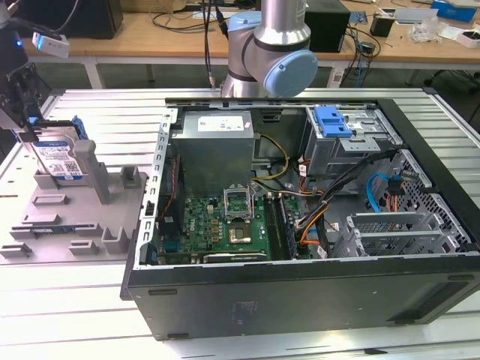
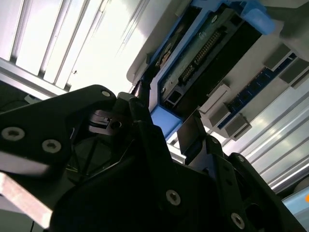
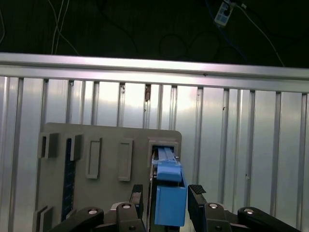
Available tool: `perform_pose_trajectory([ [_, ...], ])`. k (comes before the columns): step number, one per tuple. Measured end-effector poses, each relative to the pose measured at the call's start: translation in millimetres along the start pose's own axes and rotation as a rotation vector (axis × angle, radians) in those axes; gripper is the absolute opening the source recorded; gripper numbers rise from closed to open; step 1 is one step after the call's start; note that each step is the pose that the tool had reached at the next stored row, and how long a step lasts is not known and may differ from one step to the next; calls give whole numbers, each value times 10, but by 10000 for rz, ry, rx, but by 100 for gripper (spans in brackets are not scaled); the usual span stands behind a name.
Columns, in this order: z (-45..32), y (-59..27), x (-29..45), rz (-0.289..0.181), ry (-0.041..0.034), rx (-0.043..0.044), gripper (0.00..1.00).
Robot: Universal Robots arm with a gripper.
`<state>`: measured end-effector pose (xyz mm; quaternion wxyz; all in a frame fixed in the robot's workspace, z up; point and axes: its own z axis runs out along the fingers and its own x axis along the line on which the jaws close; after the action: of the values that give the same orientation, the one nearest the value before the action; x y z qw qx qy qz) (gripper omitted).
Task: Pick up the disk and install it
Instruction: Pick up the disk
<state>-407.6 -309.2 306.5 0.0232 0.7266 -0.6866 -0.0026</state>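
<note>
Disk [image 1: 61, 159]: stood upright on edge in slot of grey fixture plate [image 1: 45, 225], exterior view's left. Gripper [image 3: 166, 191]: released, set astride blue carrier frame [image 3: 170, 208]. Risk judged: off-centre closure, disk tilted and jammed in slot.

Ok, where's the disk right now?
At the exterior view's left, the disk stands on edge in the grey fixture plate, beside the open computer case, with the gripper at its upper edge.

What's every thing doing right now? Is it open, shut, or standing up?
disk: standing on edge in the fixture plate's slot.
fixture plate: flat on the table, holding the disk.
gripper: open, straddling the disk.
computer case: lying flat, side open.
</note>
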Motion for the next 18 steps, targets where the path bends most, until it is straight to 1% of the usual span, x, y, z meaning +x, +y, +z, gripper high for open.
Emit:
perform_pose_trajectory([
  [12, 23, -1, -2, 187, -6, -5, 50],
  [18, 29, 3, -14, 196, -7, -6, 50],
])
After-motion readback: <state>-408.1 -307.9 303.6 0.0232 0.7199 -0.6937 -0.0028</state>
